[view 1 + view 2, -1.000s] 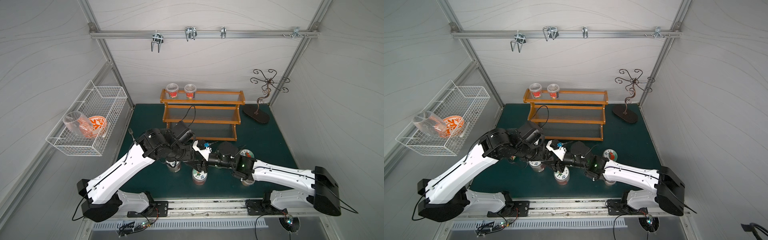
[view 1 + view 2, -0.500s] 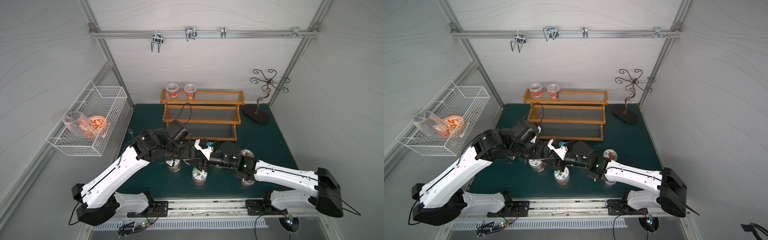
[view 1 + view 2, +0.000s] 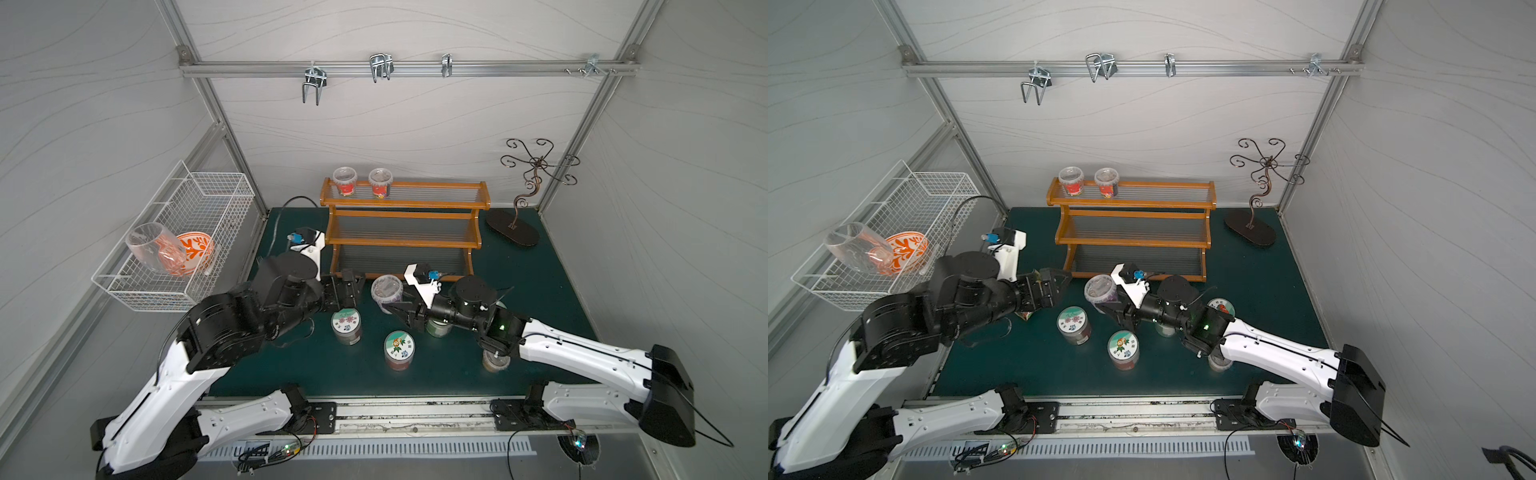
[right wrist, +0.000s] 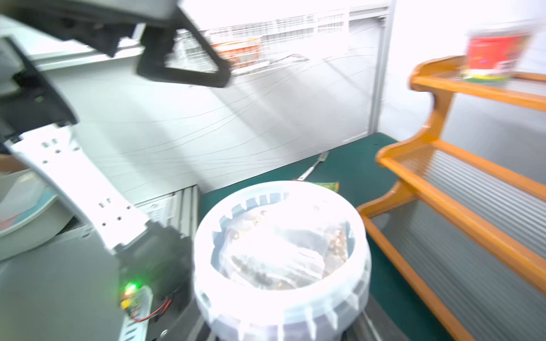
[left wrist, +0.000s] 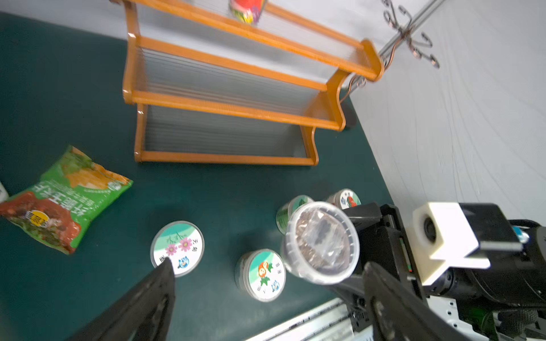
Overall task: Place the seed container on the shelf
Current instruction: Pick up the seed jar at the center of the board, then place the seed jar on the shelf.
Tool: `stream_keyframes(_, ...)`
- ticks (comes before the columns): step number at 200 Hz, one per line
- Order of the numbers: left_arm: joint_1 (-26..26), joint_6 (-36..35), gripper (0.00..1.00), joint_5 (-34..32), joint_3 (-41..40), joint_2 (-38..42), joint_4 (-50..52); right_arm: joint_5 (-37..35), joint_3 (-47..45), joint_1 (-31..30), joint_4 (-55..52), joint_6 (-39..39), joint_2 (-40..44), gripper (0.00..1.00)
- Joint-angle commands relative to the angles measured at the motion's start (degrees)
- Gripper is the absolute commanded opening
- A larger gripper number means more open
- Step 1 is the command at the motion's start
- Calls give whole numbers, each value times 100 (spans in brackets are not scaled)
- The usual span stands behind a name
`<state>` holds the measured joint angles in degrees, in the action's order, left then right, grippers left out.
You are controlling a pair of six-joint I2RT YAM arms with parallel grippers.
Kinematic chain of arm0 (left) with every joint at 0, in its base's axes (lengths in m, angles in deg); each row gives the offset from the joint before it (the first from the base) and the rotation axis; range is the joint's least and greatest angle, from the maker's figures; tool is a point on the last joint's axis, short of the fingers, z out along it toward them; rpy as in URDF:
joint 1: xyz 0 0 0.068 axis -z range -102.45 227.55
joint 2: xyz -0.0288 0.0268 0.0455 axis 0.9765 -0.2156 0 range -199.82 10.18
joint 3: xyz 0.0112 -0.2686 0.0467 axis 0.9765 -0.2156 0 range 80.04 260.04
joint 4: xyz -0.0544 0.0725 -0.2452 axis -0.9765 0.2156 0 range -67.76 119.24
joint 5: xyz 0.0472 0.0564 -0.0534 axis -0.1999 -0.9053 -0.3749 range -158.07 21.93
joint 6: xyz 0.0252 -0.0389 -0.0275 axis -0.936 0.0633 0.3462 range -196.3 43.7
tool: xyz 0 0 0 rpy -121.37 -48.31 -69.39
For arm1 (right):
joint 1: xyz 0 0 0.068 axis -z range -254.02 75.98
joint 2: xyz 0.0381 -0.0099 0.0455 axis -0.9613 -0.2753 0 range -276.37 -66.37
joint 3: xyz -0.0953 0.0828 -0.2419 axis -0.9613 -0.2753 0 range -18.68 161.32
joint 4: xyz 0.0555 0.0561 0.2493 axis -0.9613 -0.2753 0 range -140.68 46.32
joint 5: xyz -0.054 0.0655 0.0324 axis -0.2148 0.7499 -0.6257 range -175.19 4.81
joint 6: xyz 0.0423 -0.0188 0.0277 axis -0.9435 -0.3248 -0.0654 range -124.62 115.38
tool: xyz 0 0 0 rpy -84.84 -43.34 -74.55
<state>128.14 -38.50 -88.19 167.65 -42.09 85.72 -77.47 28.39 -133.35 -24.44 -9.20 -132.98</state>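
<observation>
Down front on the mat (image 3: 291, 365), lidded jars (image 3: 399, 345) stand by; just beyond, the right gripper (image 3: 392, 305) clamps the seed container (image 3: 386, 288), raised, the left gripper (image 3: 350, 286) gaping empty to its left. Carrying step, I'd say: next, ease it farther back onto the shelf (image 3: 401, 241).

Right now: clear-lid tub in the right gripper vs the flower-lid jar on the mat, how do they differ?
The clear-lid tub is clamped in the right gripper; the flower-lid jar stands free on the mat. The tub's lid is see-through over dark contents; the jar's is opaque, printed with pink flowers. Both are round and lidded.
</observation>
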Motion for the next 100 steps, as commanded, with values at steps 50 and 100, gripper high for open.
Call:
stream_keyframes(50,-26,-120,100,-546,-983,1068,-903,191,640,1364,393,-146,-302,59)
stream_keyframes(100,-29,-133,100,-736,-1211,1328,-783,339,1364,2099,778,-151,-1043,59)
